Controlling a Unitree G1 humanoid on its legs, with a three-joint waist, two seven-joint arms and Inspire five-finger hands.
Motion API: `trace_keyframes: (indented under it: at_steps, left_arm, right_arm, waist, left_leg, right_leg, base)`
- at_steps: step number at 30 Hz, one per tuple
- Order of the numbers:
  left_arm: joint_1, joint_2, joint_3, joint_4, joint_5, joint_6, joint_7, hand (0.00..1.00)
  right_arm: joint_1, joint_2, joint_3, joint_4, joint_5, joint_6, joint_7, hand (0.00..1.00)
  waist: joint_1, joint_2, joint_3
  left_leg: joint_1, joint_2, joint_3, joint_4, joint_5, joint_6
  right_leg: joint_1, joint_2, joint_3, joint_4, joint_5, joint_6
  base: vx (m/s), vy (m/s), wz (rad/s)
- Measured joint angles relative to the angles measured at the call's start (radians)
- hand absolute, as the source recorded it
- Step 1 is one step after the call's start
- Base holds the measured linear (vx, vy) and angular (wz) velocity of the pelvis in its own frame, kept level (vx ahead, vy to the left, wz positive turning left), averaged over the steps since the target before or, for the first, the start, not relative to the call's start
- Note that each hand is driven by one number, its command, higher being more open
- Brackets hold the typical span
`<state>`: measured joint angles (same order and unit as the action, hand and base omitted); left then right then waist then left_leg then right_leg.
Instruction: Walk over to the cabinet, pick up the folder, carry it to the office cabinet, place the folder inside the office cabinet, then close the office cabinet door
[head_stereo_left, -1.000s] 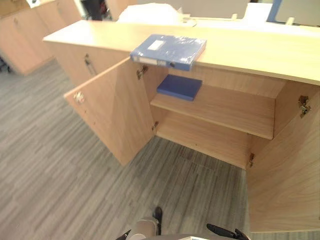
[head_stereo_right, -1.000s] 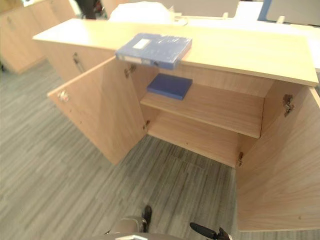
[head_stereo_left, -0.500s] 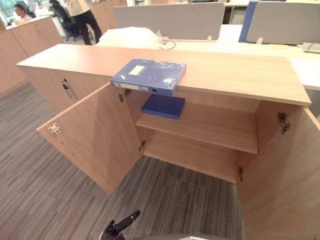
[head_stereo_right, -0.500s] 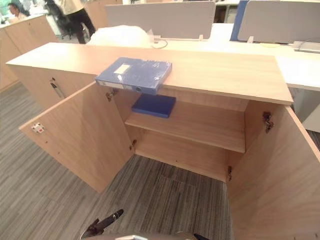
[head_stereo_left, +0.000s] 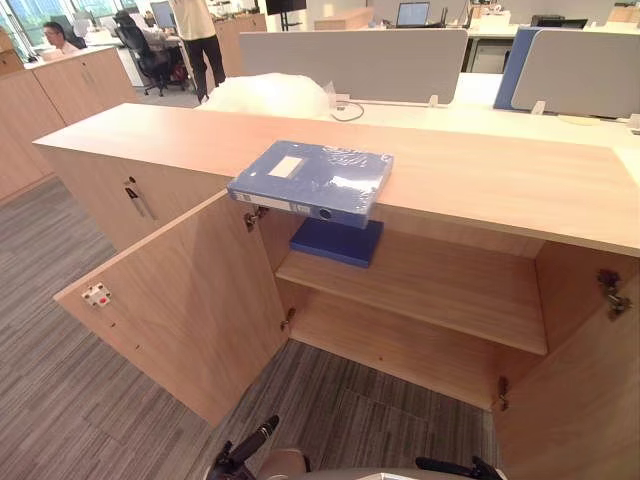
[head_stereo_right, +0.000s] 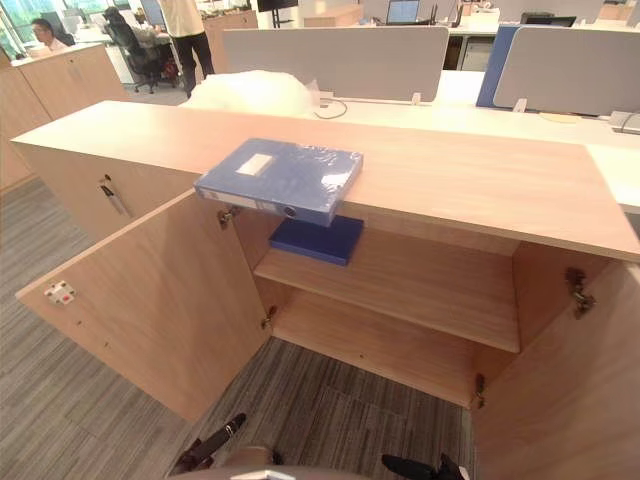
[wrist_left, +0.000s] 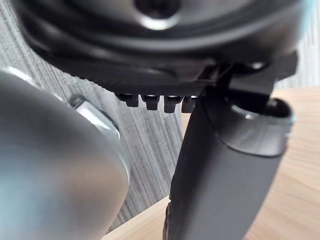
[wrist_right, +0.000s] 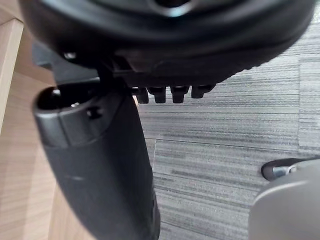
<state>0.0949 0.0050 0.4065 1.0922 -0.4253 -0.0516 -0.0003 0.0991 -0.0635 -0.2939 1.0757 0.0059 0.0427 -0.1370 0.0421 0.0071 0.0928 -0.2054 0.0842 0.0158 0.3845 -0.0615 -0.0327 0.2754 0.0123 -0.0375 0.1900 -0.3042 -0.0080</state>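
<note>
A blue box folder (head_stereo_left: 312, 180) lies flat on top of the long wooden cabinet (head_stereo_left: 480, 175), its near end jutting over the front edge. Below it the cabinet stands with both doors open: the left door (head_stereo_left: 190, 300) swung toward me, the right door (head_stereo_left: 580, 400) at the right edge. A second, darker blue folder (head_stereo_left: 338, 241) rests on the inner shelf (head_stereo_left: 430, 290). My left hand (head_stereo_left: 240, 455) hangs low over the carpet, fingers straight and open, holding nothing. My right hand (head_stereo_left: 450, 467) also hangs low near the floor, open and empty. Both are well short of the folder.
A white plastic bundle (head_stereo_left: 268, 95) and grey desk partitions (head_stereo_left: 350, 60) sit behind the cabinet. A key hangs in the neighbouring door (head_stereo_left: 135, 195). More wooden cabinets (head_stereo_left: 40, 110) stand at the left, with people (head_stereo_left: 195, 35) beyond. Grey carpet (head_stereo_left: 60, 400) lies in front.
The camera has lifted and come closer, so the cabinet top and office behind show more. The folders have not moved. My left hand is still in sight at the bottom.
</note>
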Motion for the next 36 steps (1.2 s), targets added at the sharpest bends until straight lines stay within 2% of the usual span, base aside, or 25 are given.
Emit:
trace_keyframes:
  at_steps: [2, 4, 5, 7, 10, 12, 15, 17, 18, 19, 21, 22, 23, 25, 29, 32, 36]
  left_arm:
    - [-0.001, 0.020, -0.019, 0.017, -0.035, -0.001, 0.000, 1.00]
    - [0.000, 0.031, -0.040, 0.036, -0.056, 0.005, 0.000, 1.00]
    - [0.000, 0.033, -0.054, 0.047, -0.058, 0.005, -0.001, 1.00]
    - [-0.022, 0.051, -0.134, 0.075, -0.066, 0.009, -0.007, 1.00]
    - [-0.025, 0.049, -0.213, 0.074, -0.063, 0.009, -0.011, 1.00]
    - [-0.025, 0.057, -0.268, 0.061, -0.075, 0.009, -0.011, 1.00]
    - [0.018, 0.074, -0.386, -0.119, -0.118, 0.019, 0.003, 1.00]
    - [0.068, 0.071, -0.437, -0.355, -0.135, 0.019, 0.021, 1.00]
    - [0.102, 0.059, -0.446, -0.502, -0.132, 0.017, 0.027, 1.00]
    - [0.112, 0.051, -0.452, -0.567, -0.119, 0.016, 0.037, 1.00]
    - [0.118, 0.024, -0.460, -0.751, 0.021, 0.005, 0.087, 1.00]
    - [0.115, 0.021, -0.460, -0.779, 0.053, 0.002, 0.099, 1.00]
    - [0.114, 0.017, -0.459, -0.827, 0.153, -0.006, 0.141, 1.00]
    - [0.110, 0.015, -0.452, -0.877, 0.324, -0.012, 0.240, 1.00]
    - [0.128, 0.014, -0.420, -0.912, 0.437, -0.012, 0.355, 1.00]
    - [0.137, 0.014, -0.420, -0.914, 0.437, -0.012, 0.367, 1.00]
    - [0.183, 0.013, -0.433, -0.914, 0.432, 0.002, 0.323, 1.00]
  right_arm:
    - [-0.011, 0.018, -0.030, 0.020, -0.003, -0.003, 0.007, 1.00]
    - [-0.032, 0.027, -0.037, 0.038, -0.004, -0.005, 0.009, 1.00]
    - [-0.033, 0.035, -0.037, 0.038, -0.004, -0.011, 0.014, 1.00]
    - [-0.041, 0.051, -0.042, 0.049, 0.000, -0.021, 0.029, 1.00]
    - [-0.043, 0.029, -0.042, 0.061, -0.002, -0.022, 0.028, 1.00]
    - [-0.045, 0.019, -0.046, 0.067, -0.001, -0.021, 0.028, 1.00]
    - [-0.039, 0.006, -0.055, 0.072, -0.003, -0.019, 0.024, 1.00]
    - [-0.030, -0.004, -0.035, 0.076, -0.005, -0.009, 0.022, 1.00]
    - [-0.018, -0.006, -0.016, 0.076, -0.005, -0.001, 0.021, 1.00]
    - [-0.011, -0.008, -0.007, 0.076, -0.005, 0.002, 0.020, 1.00]
    - [0.007, -0.016, 0.005, 0.076, -0.006, 0.022, 0.007, 1.00]
    - [0.009, -0.018, 0.007, 0.077, -0.006, 0.024, 0.003, 1.00]
    - [0.011, -0.021, 0.012, 0.076, -0.010, 0.024, -0.007, 1.00]
    - [0.013, -0.027, 0.032, 0.075, -0.015, 0.023, -0.036, 1.00]
    - [0.013, -0.029, 0.044, 0.067, -0.044, 0.020, -0.066, 1.00]
    - [0.013, -0.030, 0.045, 0.066, -0.043, 0.019, -0.070, 1.00]
    - [0.015, -0.029, 0.048, 0.045, -0.043, 0.021, -0.067, 1.00]
  waist:
    - [0.002, -0.021, -0.003]
    - [0.003, -0.009, -0.004]
    - [0.001, -0.005, -0.015]
    - [-0.014, -0.014, -0.017]
    - [-0.023, 0.023, -0.033]
    - [-0.028, 0.027, -0.032]
    - [-0.034, 0.013, -0.031]
    - [-0.037, 0.001, -0.023]
    - [-0.037, -0.007, -0.027]
    - [-0.037, -0.009, -0.029]
    - [-0.041, -0.006, -0.031]
    - [-0.041, -0.003, -0.033]
    - [-0.041, 0.003, -0.037]
    - [-0.041, 0.011, -0.046]
    - [-0.035, 0.014, -0.054]
    - [-0.017, 0.016, -0.057]
    - [-0.016, 0.022, -0.060]
  left_leg:
    - [0.036, -0.027, -0.001, -0.072, 0.026, 0.008]
    - [0.101, -0.026, 0.007, -0.175, 0.068, 0.015]
    - [0.125, -0.027, 0.008, -0.227, 0.094, 0.013]
    - [0.156, -0.057, -0.008, -0.281, 0.123, 0.002]
    - [0.199, -0.058, -0.038, -0.373, 0.157, -0.015]
    - [0.214, -0.059, -0.059, -0.412, 0.173, -0.017]
    - [0.221, -0.054, -0.061, -0.471, 0.201, -0.024]
    - [0.207, -0.060, -0.061, -0.471, 0.204, -0.021]
    - [0.196, -0.065, -0.061, -0.471, 0.204, -0.019]
    - [0.193, -0.068, -0.061, -0.471, 0.204, -0.017]
    - [0.191, -0.081, -0.061, -0.471, 0.201, -0.010]
    - [0.191, -0.083, -0.061, -0.471, 0.200, -0.008]
    - [0.191, -0.086, -0.061, -0.471, 0.198, -0.005]
    - [0.193, -0.087, -0.063, -0.471, 0.195, 0.000]
    - [0.197, -0.077, -0.065, -0.471, 0.194, 0.001]
    - [0.199, -0.065, -0.062, -0.471, 0.194, 0.001]
    - [0.197, -0.054, -0.043, -0.470, 0.192, -0.001]
  right_leg:
    - [0.000, -0.025, 0.033, 0.003, 0.028, 0.002]
    - [-0.009, -0.025, 0.069, 0.028, 0.053, 0.002]
    - [-0.017, -0.026, 0.081, 0.006, 0.043, -0.004]
    - [-0.017, -0.047, 0.093, -0.075, 0.060, 0.001]
    - [-0.024, -0.040, 0.098, -0.072, 0.062, 0.001]
    - [-0.031, -0.034, 0.106, -0.070, 0.062, 0.001]
    - [-0.053, -0.030, 0.111, -0.073, 0.061, 0.001]
    - [-0.068, -0.034, 0.115, -0.075, 0.060, 0.004]
    - [-0.078, -0.039, 0.116, -0.076, 0.058, 0.007]
    - [-0.081, -0.041, 0.118, -0.077, 0.058, 0.008]
    - [-0.083, -0.049, 0.121, -0.078, 0.056, 0.011]
    - [-0.083, -0.051, 0.122, -0.078, 0.056, 0.012]
    - [-0.082, -0.054, 0.125, -0.078, 0.057, 0.013]
    - [-0.079, -0.053, 0.131, -0.075, 0.059, 0.016]
    - [-0.079, -0.042, 0.151, -0.067, 0.060, 0.016]
    - [-0.080, -0.036, 0.161, -0.065, 0.064, 0.010]
    - [-0.092, -0.029, 0.183, -0.062, 0.068, 0.007]
  base:
    - [0.21, 0.115, 0.24]
    - [0.18, 0.095, -0.01]
    - [0.08, -0.005, -0.02]
    - [-0.02, -0.047, 0.18]
    - [-0.05, -0.075, -0.01]
    - [-0.04, -0.037, -0.11]
    - [-0.02, -0.018, -0.03]
    - [0.00, 0.000, 0.00]
    - [0.00, 0.000, 0.00]
    - [0.04, 0.003, -0.02]
    - [0.05, -0.001, -0.03]
    - [0.04, -0.005, -0.02]
    - [0.04, -0.005, 0.01]
    - [0.04, -0.012, 0.04]
    - [0.01, -0.040, 0.01]
    - [-0.02, -0.051, -0.07]
    - [-0.05, -0.040, -0.15]
